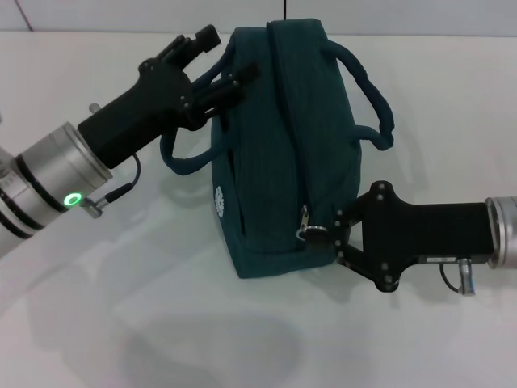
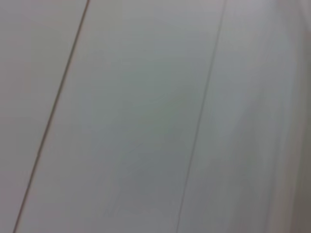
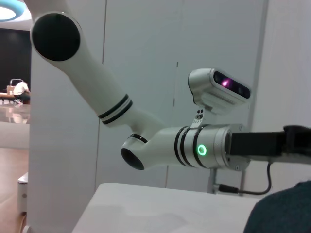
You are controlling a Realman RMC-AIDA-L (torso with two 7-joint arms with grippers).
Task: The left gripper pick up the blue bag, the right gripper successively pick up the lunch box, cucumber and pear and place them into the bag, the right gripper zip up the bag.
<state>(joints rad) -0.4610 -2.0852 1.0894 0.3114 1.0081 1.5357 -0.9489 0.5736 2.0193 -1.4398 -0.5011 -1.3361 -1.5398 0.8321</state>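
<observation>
The blue bag [image 1: 279, 145] rests on the white table, casting a shadow on it. My left gripper [image 1: 220, 63] comes in from the left and is open at one of the bag's loop handles [image 1: 182, 162]. My right gripper [image 1: 329, 236] reaches in from the right at the bag's near end, with its fingertips closed on the silver zipper pull [image 1: 309, 234]. The zipper line along the bag's top looks closed. A corner of the bag [image 3: 284, 208] shows in the right wrist view. Lunch box, cucumber and pear are out of view.
The white table [image 1: 89, 323] spreads all around under the bag. The bag's second handle [image 1: 371, 89] loops out to the right. The right wrist view shows my left arm's silver wrist [image 3: 214, 149] and its wrist camera [image 3: 218, 90]. Only pale wall panels fill the left wrist view.
</observation>
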